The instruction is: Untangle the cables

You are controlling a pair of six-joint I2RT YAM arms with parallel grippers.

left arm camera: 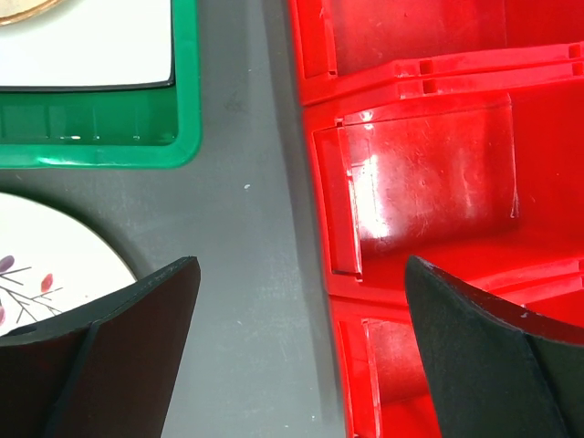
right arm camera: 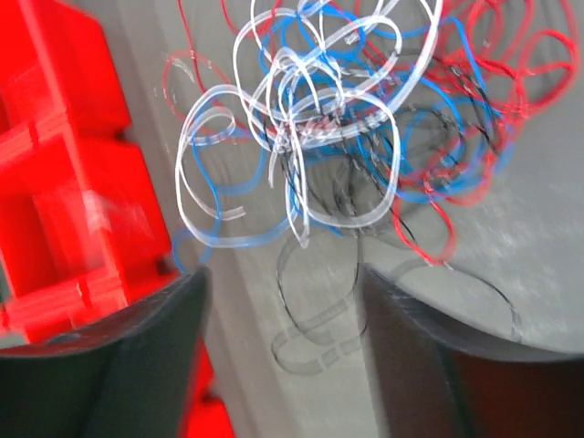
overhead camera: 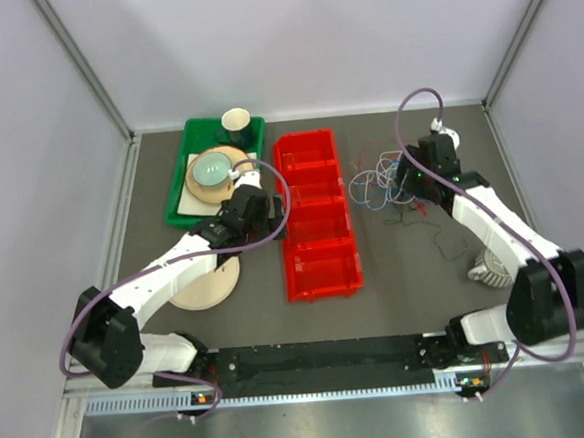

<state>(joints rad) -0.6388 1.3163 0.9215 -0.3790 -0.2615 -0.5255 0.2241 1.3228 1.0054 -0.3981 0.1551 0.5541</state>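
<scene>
Many thin cables (overhead camera: 388, 185) in red, blue, white and black lie in one loose knot on the worktop (overhead camera: 407, 281), just right of the red bins (overhead camera: 317, 217). The right gripper (right arm camera: 281, 278) hangs over the knot's near edge, jaws apart and nothing clamped between them, though the wrist view is blurred. The sound move is probably to take one outer loop, such as a white one at the fringe, rather than bite into the dense middle. It should then be drawn outward slowly and low, so the heap does not lift. The left gripper (left arm camera: 301, 265) stands wide apart at the bins' left edge, well apart from the cables; it could pin the heap during the pull.
</scene>
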